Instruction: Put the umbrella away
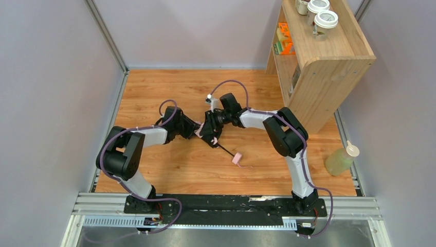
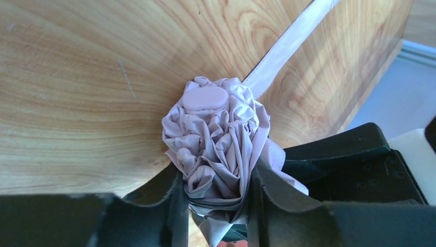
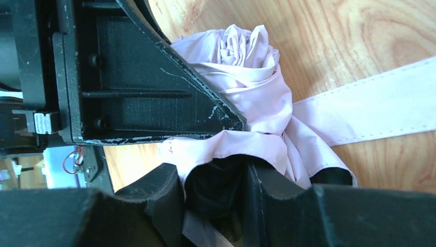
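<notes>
Umbrella (image 2: pixel 216 128) lies mid wooden worktop (image 1: pixel 154 175), its pink handle (image 1: pixel 237 158) toward the near edge. Left gripper (image 2: pixel 216 193) fingers clamp the bunched pink canopy; right gripper (image 3: pixel 216 190) fingers clamp a black-lined fold of it. Wooden shelf unit (image 1: pixel 329 67) at the far right corner carries lidded paper cups (image 1: pixel 325 20), print unreadable; squeeze bottle (image 1: pixel 342 158) just inside the right edge holds pale yellow-green liquid.

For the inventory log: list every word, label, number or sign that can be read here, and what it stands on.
No text can be read in any view.
Cups on the shelf: any print is too small to read.
Bottle: no label shows.
Umbrella: plain fabric, no print visible.
</notes>
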Motion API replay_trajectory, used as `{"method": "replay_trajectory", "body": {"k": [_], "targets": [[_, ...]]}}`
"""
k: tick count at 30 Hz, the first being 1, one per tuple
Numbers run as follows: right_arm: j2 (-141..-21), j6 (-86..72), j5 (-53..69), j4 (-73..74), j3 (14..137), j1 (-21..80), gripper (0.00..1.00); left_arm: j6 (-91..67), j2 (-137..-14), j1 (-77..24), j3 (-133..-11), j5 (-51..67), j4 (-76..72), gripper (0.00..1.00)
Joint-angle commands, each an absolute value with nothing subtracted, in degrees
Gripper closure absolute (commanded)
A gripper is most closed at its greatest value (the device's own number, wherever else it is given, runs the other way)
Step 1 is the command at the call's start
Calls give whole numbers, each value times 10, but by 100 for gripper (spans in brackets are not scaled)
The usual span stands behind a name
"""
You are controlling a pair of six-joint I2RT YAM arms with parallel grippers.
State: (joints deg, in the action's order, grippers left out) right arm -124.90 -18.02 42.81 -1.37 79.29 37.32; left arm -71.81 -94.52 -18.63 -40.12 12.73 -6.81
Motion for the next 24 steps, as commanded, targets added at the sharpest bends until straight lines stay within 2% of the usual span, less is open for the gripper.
{"method": "replay_trajectory", "body": {"k": [1,4,6,7,11,13,20,24], "targets": [[-1317,-221,458,138,766,381,100,-659,-976,-195,-333,76,34,75],[-1304,-217,456,145,773,381,100,-653,-981,-195,-332,74,39,90],[-1295,-210,444,157,781,381,100,-650,-982,-195,-330,75,33,92],[-1288,-204,435,164,786,381,93,-650,-983,-194,-331,75,35,93],[-1230,-164,354,202,796,388,45,-646,-990,-195,-333,78,35,93],[-1189,-135,302,212,795,395,32,-647,-995,-195,-333,80,33,93],[-1089,-22,74,209,784,460,0,-655,-1005,-195,-329,93,25,94],[-1106,40,-41,197,801,508,0,-664,-1011,-195,-328,106,25,95]]}}
